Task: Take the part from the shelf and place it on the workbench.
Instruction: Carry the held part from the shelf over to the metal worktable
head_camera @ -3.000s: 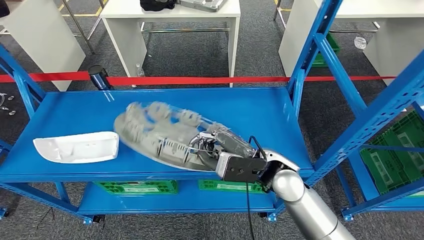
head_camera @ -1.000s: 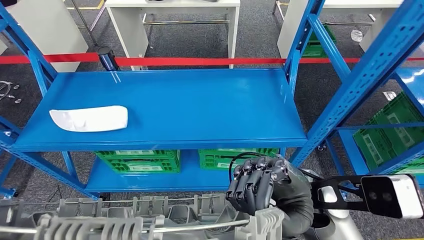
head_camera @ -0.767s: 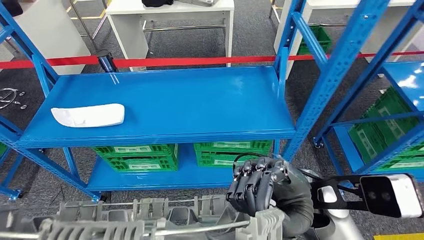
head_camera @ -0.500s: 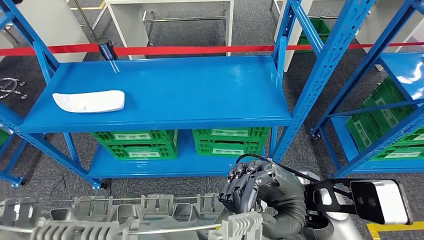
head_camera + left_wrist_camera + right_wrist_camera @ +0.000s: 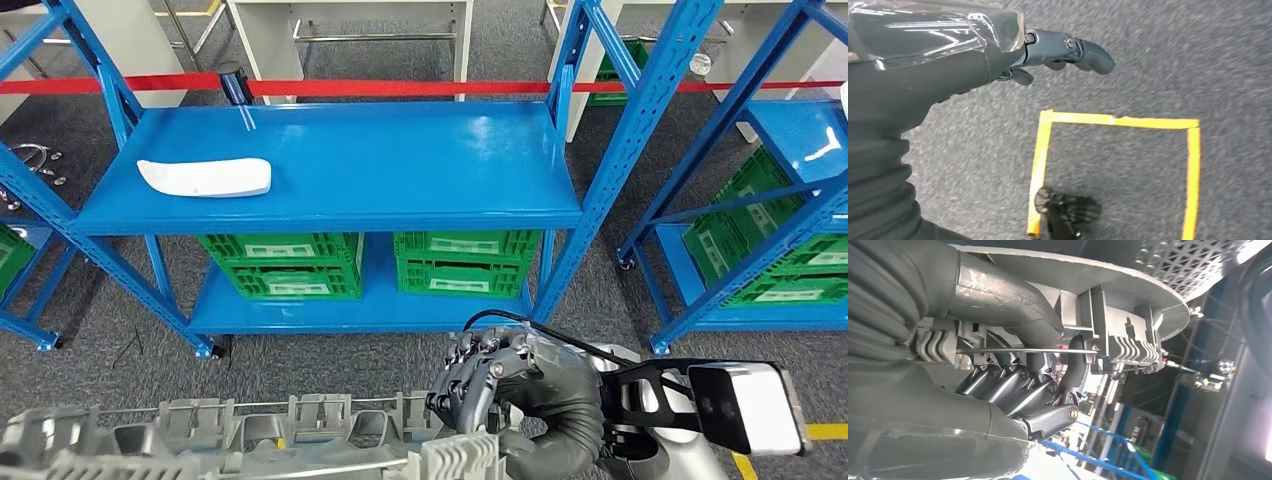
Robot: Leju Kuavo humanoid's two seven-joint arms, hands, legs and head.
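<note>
Blue steel shelf unit [image 5: 330, 215] stands ahead of the robot across a strip of grey carpet, well apart from the arms; the workbench is not identifiable in these frames, so its bearing cannot be told. Large grey ribbed plastic part [image 5: 250, 440] is off the shelf and carried low in front of the body, long axis running left–right across the head view, extending from the right robot hand [image 5: 480, 385] out toward the robot's left. Right robot hand grips the part at its right end: fingers curled over the ribbed edge, thumb on the opposite face, per the right wrist view [image 5: 1033, 390]. So the load hangs almost wholly to one side of the grip; judged prone to sag or swing when turned. Left robot hand [image 5: 1013, 55] hangs over the floor, fingers extended and apart, holding nothing. A white curved plastic shell [image 5: 205, 177] lies on the shelf's upper deck, left side.
</note>
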